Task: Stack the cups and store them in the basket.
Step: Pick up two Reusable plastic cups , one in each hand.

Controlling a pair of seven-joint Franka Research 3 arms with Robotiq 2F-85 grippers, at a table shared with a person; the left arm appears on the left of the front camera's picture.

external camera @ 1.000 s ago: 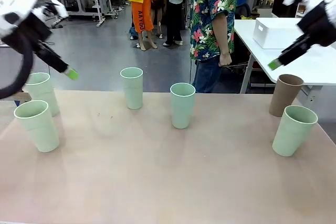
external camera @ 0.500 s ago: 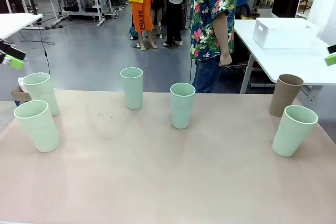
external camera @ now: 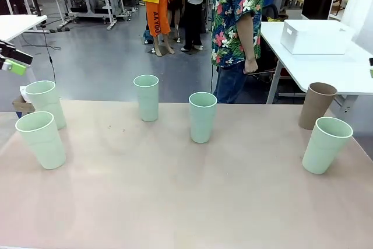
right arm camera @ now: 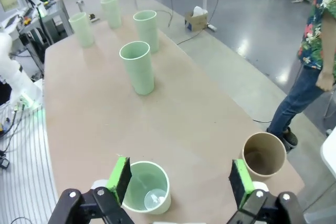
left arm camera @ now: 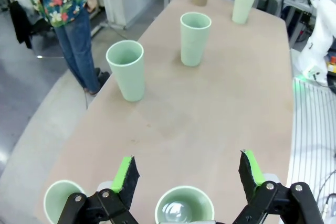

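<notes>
Six cups stand apart and upright on the table: mint ones at the left front (external camera: pixel 41 139), left back (external camera: pixel 45 104), mid-left (external camera: pixel 146 97), centre (external camera: pixel 202 116) and right (external camera: pixel 326 144), and a brown cup (external camera: pixel 317 105) at the far right. The white basket (external camera: pixel 316 36) sits on a separate white table behind. My left gripper (left arm camera: pixel 188 171) hangs open high above a left mint cup (left arm camera: pixel 185 205); one of its green pads (external camera: pixel 14 66) shows at the left edge. My right gripper (right arm camera: pixel 179 180) is open above the right mint cup (right arm camera: pixel 147 186) and the brown cup (right arm camera: pixel 264 155).
A person in a floral shirt (external camera: pixel 236 21) stands beyond the far edge, arm hanging down. The white table (external camera: pixel 344 74) with the basket stands past the right corner. Broad bare tabletop (external camera: pixel 186 202) lies in front of the cups.
Both arms have drawn back out to the sides of the front view; a second ago they reached in over the outer cups. The cups have not moved.
</notes>
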